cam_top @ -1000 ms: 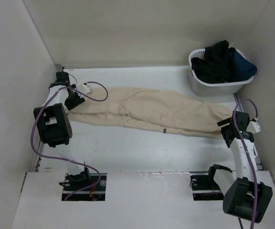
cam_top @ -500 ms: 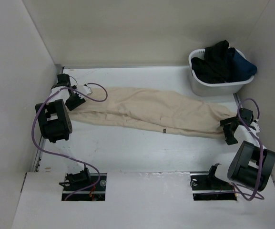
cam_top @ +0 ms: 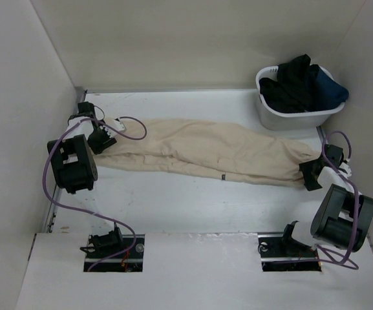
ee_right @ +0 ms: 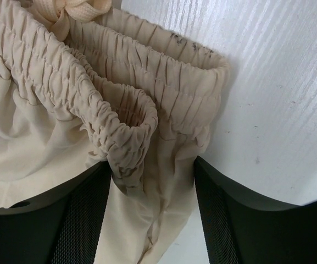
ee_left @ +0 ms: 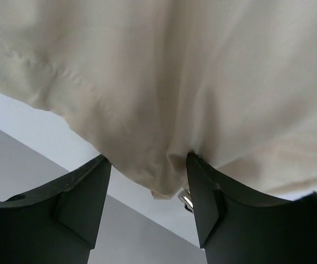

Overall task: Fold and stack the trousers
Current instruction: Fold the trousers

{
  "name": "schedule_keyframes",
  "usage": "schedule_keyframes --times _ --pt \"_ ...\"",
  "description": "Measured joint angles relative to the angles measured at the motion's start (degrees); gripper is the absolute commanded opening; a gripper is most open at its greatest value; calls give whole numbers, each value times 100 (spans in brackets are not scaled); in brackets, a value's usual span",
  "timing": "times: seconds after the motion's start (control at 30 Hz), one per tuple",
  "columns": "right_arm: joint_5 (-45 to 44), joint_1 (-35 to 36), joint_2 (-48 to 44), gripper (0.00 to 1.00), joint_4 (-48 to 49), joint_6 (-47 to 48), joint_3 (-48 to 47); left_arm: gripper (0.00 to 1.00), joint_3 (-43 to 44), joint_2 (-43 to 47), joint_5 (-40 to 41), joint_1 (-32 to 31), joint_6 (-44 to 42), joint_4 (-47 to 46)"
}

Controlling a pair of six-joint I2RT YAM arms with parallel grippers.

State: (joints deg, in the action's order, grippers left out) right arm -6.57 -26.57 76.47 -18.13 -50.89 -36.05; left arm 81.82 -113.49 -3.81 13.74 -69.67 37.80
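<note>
The beige trousers [cam_top: 205, 152] lie stretched out across the white table, leg ends at the left and elastic waistband at the right. A small dark tag [cam_top: 223, 176] sits on the near seam. My left gripper [cam_top: 102, 137] is at the leg ends. In the left wrist view it [ee_left: 147, 181] is open, with a fold of the cloth [ee_left: 202, 71] hanging between the jaws. My right gripper [cam_top: 310, 174] is at the waistband. In the right wrist view it [ee_right: 153, 187] is open and straddles the gathered waistband [ee_right: 163, 71].
A white basket [cam_top: 289, 119] holding dark clothes [cam_top: 302, 81] stands at the back right, just beyond the waistband. Walls close in on the left, back and right. A drawstring [ee_right: 81, 8] lies at the waistband's top.
My right arm has folded back and its gripper has shifted right, onto the waistband's end. My left gripper has barely moved. The trousers lie as before.
</note>
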Motion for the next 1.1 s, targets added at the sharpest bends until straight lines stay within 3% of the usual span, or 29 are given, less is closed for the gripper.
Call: schedule_keyframes --times 0.2,0.4,0.47,0.57,0.67,0.8,1.1 --pt "-2 13 44 69 44 122 -35 54 44 323 -87 -4 -216 654" --pt "-70 116 155 69 39 190 -140 54 42 332 -70 -28 -238 680" --pt "-94 140 162 66 39 205 -144 44 42 319 -48 -31 -232 570" --pt "-120 155 162 55 39 223 -149 12 42 295 -28 -46 -192 452" --pt "-120 157 162 31 39 249 -151 0 39 256 -7 -76 -214 452" --pt "-118 157 162 10 44 264 -151 0 61 249 -31 -76 -245 640" --pt "-114 157 153 6 70 339 -151 0 1364 592 -251 289 -518 1838"
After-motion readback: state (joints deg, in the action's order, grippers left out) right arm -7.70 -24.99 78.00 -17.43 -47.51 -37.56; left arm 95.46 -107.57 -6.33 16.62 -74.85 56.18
